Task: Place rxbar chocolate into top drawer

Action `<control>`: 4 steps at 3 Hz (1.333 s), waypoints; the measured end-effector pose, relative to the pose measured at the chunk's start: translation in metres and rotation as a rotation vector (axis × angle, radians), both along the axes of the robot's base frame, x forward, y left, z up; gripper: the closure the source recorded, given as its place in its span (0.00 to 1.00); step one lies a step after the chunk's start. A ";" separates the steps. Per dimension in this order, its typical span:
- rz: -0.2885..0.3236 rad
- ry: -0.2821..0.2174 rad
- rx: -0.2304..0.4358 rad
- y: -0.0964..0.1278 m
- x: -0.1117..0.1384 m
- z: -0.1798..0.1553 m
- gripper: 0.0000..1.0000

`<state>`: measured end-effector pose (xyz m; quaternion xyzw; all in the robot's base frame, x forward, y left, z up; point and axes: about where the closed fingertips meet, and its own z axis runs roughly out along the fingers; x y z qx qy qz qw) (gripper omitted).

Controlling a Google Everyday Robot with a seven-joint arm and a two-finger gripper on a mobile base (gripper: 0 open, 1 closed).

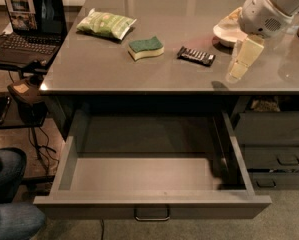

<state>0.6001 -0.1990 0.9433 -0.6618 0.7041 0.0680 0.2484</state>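
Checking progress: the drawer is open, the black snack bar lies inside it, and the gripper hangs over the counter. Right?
No: the camera view shows the snack bar lying on the counter beside the sponge. The drawer is open and the gripper hangs over the counter.
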 end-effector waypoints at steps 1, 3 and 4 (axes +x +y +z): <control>-0.035 -0.031 0.105 -0.012 0.010 -0.007 0.00; -0.052 -0.065 0.281 -0.030 0.038 -0.022 0.00; -0.110 -0.048 0.275 -0.037 0.059 -0.035 0.00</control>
